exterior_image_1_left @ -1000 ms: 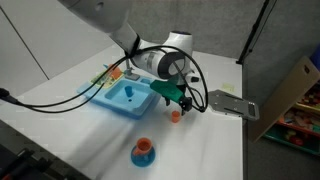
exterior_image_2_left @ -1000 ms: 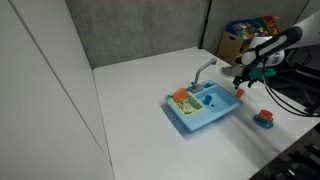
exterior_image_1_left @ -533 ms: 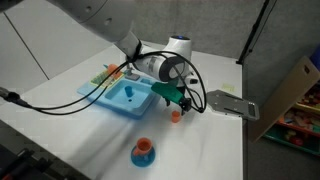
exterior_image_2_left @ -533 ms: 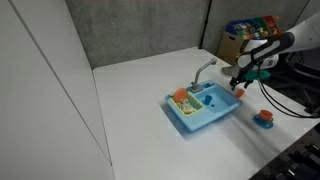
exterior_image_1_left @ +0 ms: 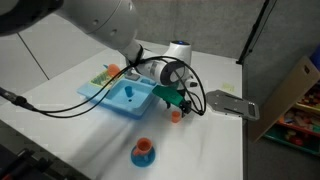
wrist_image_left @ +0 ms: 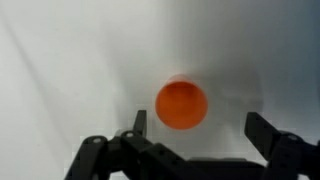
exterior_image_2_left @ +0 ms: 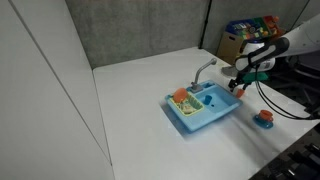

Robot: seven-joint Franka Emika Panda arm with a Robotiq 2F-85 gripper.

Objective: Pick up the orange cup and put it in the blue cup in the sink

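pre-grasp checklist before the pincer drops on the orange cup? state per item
1. Pincer open: ok, fingers spread wide.
2. Orange cup between the fingers: ok, slightly off-centre in the wrist view.
3. Orange cup free on the table, apart from the sink: ok.
4. Pincer low enough to close: cannot tell; exterior views suggest it is just above the cup.
5. Blue cup in the sink, uncovered: ok.
6. Blue cup empty: cannot tell, too small.
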